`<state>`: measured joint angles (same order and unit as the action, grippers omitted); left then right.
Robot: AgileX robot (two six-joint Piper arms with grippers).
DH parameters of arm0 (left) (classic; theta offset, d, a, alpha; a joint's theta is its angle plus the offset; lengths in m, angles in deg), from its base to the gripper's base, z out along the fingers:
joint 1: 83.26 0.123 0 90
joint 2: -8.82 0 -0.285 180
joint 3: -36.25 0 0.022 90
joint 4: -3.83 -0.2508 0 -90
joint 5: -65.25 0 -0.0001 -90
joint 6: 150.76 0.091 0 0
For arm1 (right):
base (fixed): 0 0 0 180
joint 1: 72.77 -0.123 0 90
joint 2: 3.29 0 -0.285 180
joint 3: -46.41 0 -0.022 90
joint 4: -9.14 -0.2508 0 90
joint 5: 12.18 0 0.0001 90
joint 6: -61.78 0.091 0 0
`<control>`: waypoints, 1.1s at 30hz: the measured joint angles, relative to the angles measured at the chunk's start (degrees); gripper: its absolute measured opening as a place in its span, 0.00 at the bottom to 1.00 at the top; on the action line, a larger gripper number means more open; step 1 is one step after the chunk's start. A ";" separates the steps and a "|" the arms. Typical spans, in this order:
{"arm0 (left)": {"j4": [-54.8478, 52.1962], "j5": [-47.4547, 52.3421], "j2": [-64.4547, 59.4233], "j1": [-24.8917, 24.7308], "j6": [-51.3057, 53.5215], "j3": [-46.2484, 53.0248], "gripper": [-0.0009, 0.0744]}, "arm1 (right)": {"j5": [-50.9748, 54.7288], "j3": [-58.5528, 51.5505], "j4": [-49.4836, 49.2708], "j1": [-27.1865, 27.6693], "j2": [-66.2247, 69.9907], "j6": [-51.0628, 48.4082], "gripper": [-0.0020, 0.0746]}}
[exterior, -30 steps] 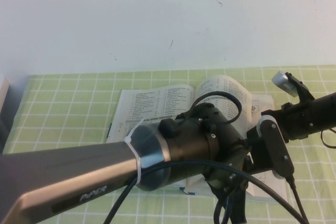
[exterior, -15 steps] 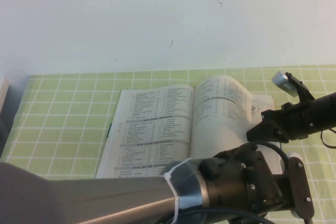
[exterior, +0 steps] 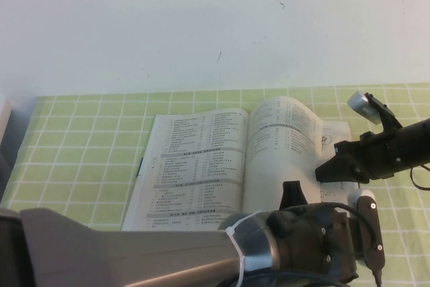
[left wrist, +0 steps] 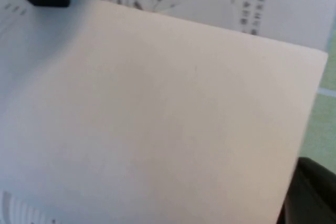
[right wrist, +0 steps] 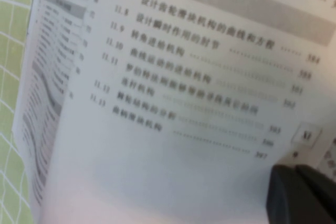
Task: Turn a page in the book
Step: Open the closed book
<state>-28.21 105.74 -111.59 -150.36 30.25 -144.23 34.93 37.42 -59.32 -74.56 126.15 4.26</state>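
A: Where's the book (exterior: 195, 166)?

B: Open on the green checked worktop (exterior: 80, 139), spine running away from the robot. The page (exterior: 282, 146) stands lifted right of the spine.

A: And the left gripper (exterior: 329, 213)?

B: Low at the page's near edge, fingers spread.

A: The right gripper (exterior: 322, 171)?

B: At the page's outer edge, fingers pressed together, touching the paper. It's nearer; the page must swing left.

Both arms black — left arm (exterior: 134, 253) grey-shelled, white zip tie (exterior: 236, 252), silver-capped right arm (exterior: 396, 142).
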 joint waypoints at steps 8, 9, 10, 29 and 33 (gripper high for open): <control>-14.72 0.56 -0.78 0.00 -14.92 0.00 0.01 | 0.42 0.00 -0.12 0.00 0.10 -0.16 0.02; -16.21 0.68 -0.78 0.00 -16.03 0.00 0.01 | 0.46 0.00 -0.12 0.00 0.10 -0.49 0.02; -17.42 1.07 -0.78 0.00 -17.35 0.00 0.01 | 0.56 0.00 -0.12 0.00 0.10 -0.73 0.02; -21.21 14.58 -0.78 0.93 -28.31 0.00 0.01 | 0.82 0.00 0.42 0.00 -0.18 -1.35 0.02; -20.60 17.34 -0.78 2.60 -28.83 0.00 0.01 | 0.82 0.52 2.90 0.00 -1.23 -1.35 0.02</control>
<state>-48.80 123.09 -112.37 -147.75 1.42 -144.23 35.75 37.94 -56.42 -74.56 124.92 2.91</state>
